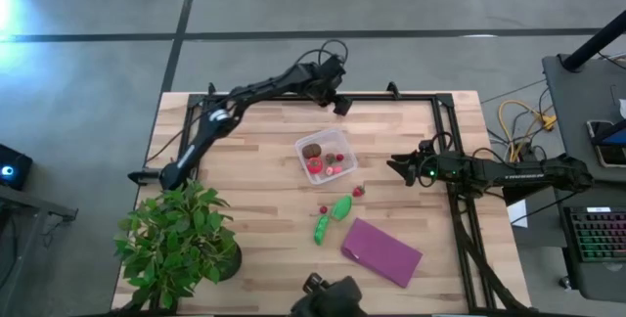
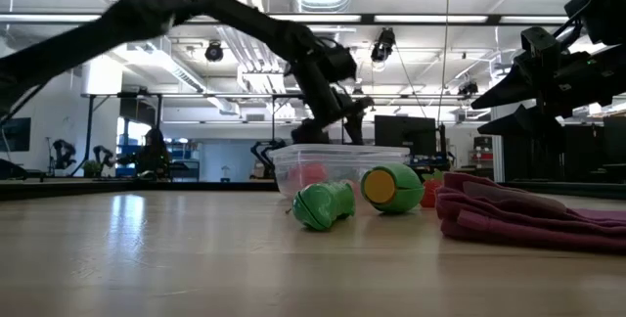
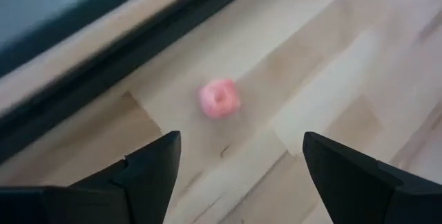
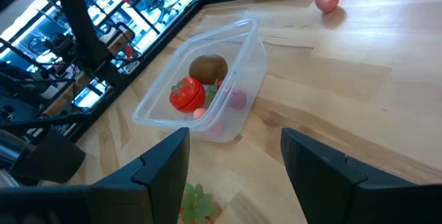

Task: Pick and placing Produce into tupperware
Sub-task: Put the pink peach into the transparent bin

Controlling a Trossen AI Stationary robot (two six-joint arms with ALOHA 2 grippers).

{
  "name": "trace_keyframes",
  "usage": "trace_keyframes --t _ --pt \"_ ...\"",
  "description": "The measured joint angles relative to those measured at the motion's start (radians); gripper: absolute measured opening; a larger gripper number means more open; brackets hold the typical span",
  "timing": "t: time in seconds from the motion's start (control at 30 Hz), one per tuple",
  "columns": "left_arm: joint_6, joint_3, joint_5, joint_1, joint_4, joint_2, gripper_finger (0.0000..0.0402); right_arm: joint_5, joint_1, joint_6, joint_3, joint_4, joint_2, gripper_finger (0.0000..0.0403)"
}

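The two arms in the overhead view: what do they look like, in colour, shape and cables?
Both arms are black, slim and jointed. The left arm carries a loop of black cable near its wrist. The right arm shows a small green light near its wrist. Each gripper, left and right, has two flat, black, wedge-shaped jaws.

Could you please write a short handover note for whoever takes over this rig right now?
Left gripper: open, empty, at the table's far edge over a stray pink piece.
Right gripper: open, empty, hovering right of the tupperware.
Done: brown ball, red ball and some small red pieces are in the tupperware.
Left: two green pods and small red pieces on the table between the tupperware and the purple cloth, plus the pink piece.
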Motion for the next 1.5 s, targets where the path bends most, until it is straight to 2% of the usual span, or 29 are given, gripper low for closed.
trace_keyframes --t 0.13,0.43,0.77,1.1,1.5 --pt "-0.006 0.107 0.007 0.006 -0.037 0.077 0.0290 0.000 0.000 0.000 0.000 0.000 0.000 0.0219" --pt "-0.010 0.100 0.005 0.002 0.013 0.114 0.0290 0.000 0.000 0.000 0.000 0.000 0.000 0.0219" --pt "-0.085 0.069 -0.026 0.001 0.077 0.124 0.0288 0.000 0.000 0.000 0.000 0.000 0.000 0.0219" --pt "-0.099 0.050 -0.025 0.005 0.093 0.124 0.0213 0.000 0.000 0.000 0.000 0.000 0.000 0.0219" --pt "-0.148 0.046 -0.023 0.006 0.095 0.124 0.0208 0.000 0.000 0.000 0.000 0.000 0.000 0.0219"
